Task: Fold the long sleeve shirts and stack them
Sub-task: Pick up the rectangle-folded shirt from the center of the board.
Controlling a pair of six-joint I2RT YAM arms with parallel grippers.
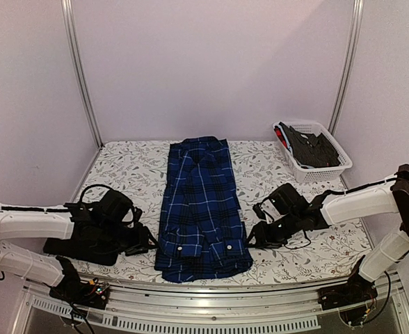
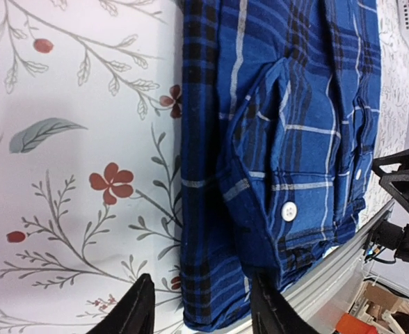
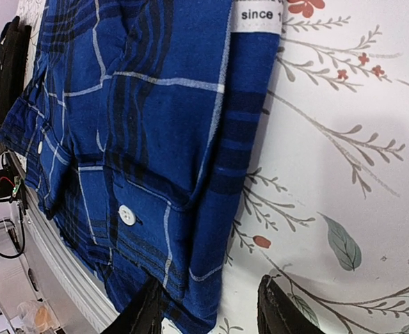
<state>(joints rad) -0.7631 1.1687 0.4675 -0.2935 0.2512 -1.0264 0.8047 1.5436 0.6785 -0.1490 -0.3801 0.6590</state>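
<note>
Top cam wide; wrists close on shirt

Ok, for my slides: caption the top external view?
Left gripper and right gripper, both open, flank the near end of a folded blue plaid shirt on the floral table.

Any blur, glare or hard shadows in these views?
Top external: even soft light, no glare, blue plaid shirt crisp. Left wrist: shirt sharp, left gripper fingers dark and soft at frame edge. Right wrist: label text readable, faint soft shadow on floral tablecloth.
</note>
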